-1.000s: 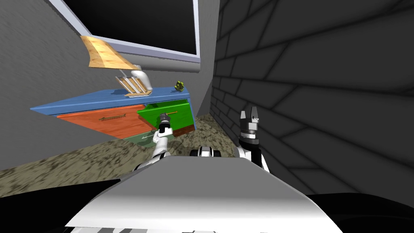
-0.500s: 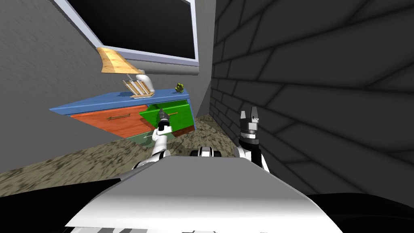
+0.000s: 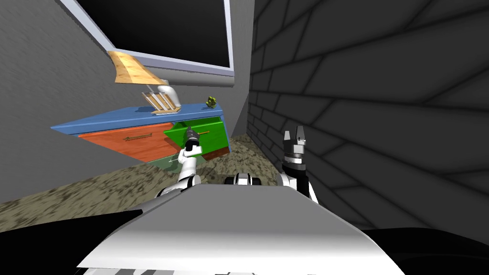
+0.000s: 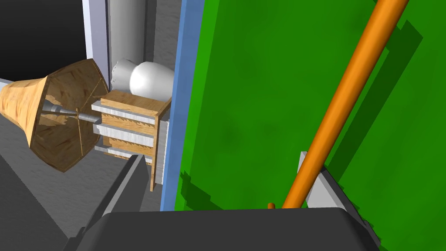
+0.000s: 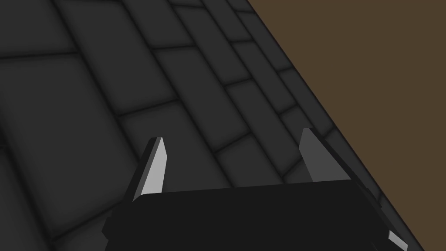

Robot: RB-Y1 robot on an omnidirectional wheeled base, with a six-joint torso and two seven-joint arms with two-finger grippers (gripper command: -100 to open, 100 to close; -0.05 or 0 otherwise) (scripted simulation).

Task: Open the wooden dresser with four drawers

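Observation:
The dresser [image 3: 129, 117] has a blue top, a red-orange drawer [image 3: 129, 143] and a green drawer [image 3: 212, 138] whose front stands forward of the red-orange one. My left gripper [image 3: 192, 135] is at the green drawer front [image 4: 261, 109]. In the left wrist view this gripper [image 4: 226, 183] is open, and the orange bar handle [image 4: 348, 87] runs slantwise just inside one fingertip [image 4: 320, 187], with nothing pressed between the fingers. My right gripper [image 3: 295, 133] is raised at my right side, open and empty [image 5: 231, 161], facing the dark brick wall.
On the dresser top stand a lamp with a wooden shade [image 3: 129, 69], a wooden slatted rack [image 3: 160, 101] and a small green plant [image 3: 210, 101]. A dark brick wall [image 3: 358, 95] runs close along the right. A mottled carpet [image 3: 95, 191] covers the floor.
My left gripper has opened at the green drawer's handle. The head view has swung a little, so the dresser sits slightly further left than a moment ago.

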